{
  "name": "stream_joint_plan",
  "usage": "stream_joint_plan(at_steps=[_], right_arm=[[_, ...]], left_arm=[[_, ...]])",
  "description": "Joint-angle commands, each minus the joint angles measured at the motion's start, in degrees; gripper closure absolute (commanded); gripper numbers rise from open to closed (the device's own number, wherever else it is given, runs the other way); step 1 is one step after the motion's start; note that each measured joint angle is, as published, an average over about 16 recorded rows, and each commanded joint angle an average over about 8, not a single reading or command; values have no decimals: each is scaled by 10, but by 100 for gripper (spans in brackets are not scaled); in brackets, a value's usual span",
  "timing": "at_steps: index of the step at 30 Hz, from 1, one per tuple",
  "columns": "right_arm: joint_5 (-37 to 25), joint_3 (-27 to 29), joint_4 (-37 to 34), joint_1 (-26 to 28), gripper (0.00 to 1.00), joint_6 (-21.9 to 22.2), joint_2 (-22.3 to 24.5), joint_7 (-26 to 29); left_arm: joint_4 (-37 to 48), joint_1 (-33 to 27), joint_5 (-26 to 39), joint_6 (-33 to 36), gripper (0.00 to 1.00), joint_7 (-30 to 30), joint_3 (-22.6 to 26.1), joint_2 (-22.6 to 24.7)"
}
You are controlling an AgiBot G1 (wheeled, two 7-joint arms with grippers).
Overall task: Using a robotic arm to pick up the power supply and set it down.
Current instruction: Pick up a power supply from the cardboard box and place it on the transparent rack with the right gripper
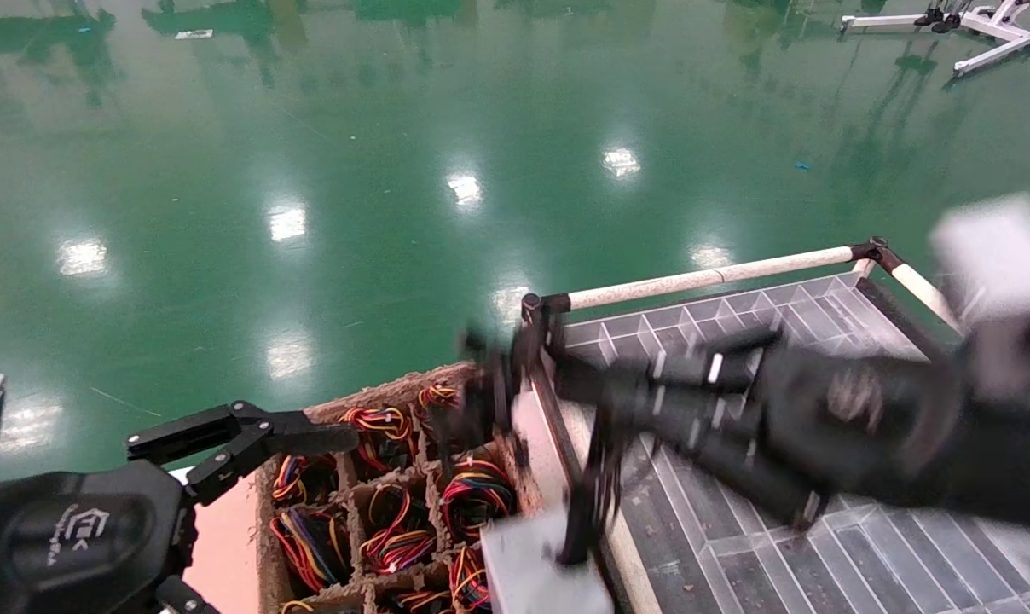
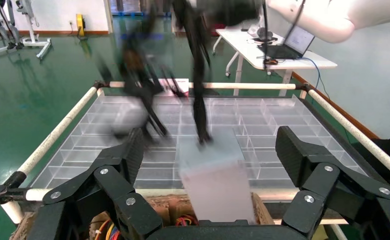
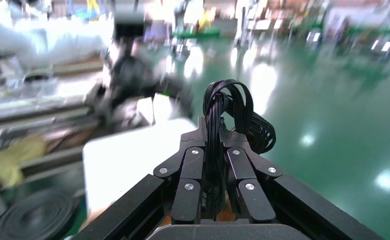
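Note:
The power supply [image 1: 539, 564], a grey metal box, hangs blurred over the right edge of the wire tray. It dangles from its black cable bundle [image 1: 585, 503]. My right gripper [image 1: 494, 384] reaches in from the right, motion-blurred. In the right wrist view that gripper [image 3: 214, 127] is shut on the looped black cable bundle [image 3: 222, 107], with the white table top beyond it. My left gripper [image 1: 246, 437] stays at the lower left, open. In its wrist view the power supply [image 2: 215, 182] hangs between and beyond the spread fingers [image 2: 133, 147], not touching them.
A brown fibre tray [image 1: 269, 546] holds coils of multicoloured wires [image 1: 396, 520]. To its right, a clear compartment tray [image 1: 737, 311] sits in a white-tube rack [image 1: 711, 275]. Green floor lies beyond. A desk with a laptop [image 2: 285, 47] stands behind the rack.

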Motion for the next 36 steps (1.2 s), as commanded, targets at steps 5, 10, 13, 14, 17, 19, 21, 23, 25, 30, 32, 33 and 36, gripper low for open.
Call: stream_joint_plan(at_steps=[5, 10, 13, 14, 17, 19, 21, 23, 25, 30, 32, 33, 36], right_arm=[[-5, -1, -76, 92, 100, -17, -25, -8], [-49, -27, -176, 168, 100, -24, -56, -31], [-78, -43, -246, 203, 100, -20, -76, -57], [-87, -48, -270, 214, 100, -17, -83, -67], [-116, -62, -340, 241, 100, 1, -103, -100], [-134, -69, -382, 256, 100, 21, -117, -122], [-151, -76, -419, 268, 100, 46, -129, -143], [-164, -81, -451, 277, 100, 72, -141, -161], [-174, -85, -477, 283, 100, 95, -151, -176], [-186, -89, -528, 288, 100, 141, -175, -203], [-189, -90, -545, 289, 100, 159, -183, -213], [-190, -91, -552, 289, 100, 169, -188, -218], [-192, -91, -571, 291, 100, 198, -201, -231]], left_arm=[[0, 0, 0, 0, 0, 0, 0, 0], [0, 0, 0, 0, 0, 0, 0, 0], [0, 0, 0, 0, 0, 0, 0, 0], [0, 0, 0, 0, 0, 0, 0, 0], [0, 0, 0, 0, 0, 0, 0, 0], [0, 0, 0, 0, 0, 0, 0, 0], [0, 0, 0, 0, 0, 0, 0, 0], [0, 0, 0, 0, 0, 0, 0, 0], [0, 0, 0, 0, 0, 0, 0, 0], [0, 0, 0, 0, 0, 0, 0, 0], [0, 0, 0, 0, 0, 0, 0, 0], [0, 0, 0, 0, 0, 0, 0, 0], [0, 0, 0, 0, 0, 0, 0, 0]])
